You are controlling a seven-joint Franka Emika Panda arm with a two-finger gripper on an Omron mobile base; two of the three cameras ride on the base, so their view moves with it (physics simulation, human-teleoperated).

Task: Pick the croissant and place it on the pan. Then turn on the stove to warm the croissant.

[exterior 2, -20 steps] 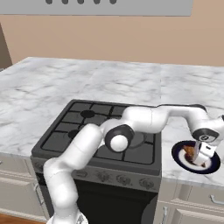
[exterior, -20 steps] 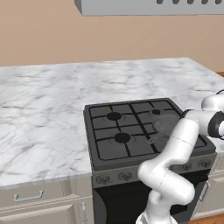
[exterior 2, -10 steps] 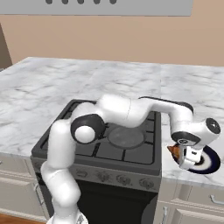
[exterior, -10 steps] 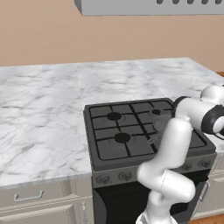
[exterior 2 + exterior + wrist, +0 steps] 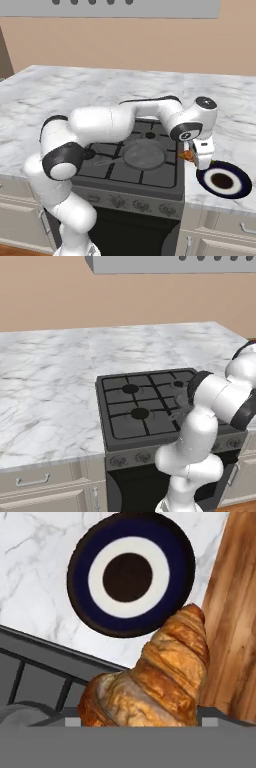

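Croissant [image 5: 188, 155] is up off the counter, pinched in the gripper [image 5: 195, 157].

From the right base view the fingers are clamped on it above the stove's [image 5: 150, 172] right edge, pan [image 5: 144, 153] off to one side and the dark-rimmed bowl [image 5: 223, 181] just past them on the marble counter [image 5: 235, 130]. Hand view gets way closer: croissant [image 5: 155, 672] right at the fingers, bowl [image 5: 131, 573] ahead, grate [image 5: 35, 677] alongside. Left base view has the stove [image 5: 145, 406], but the arm blocks the grip.
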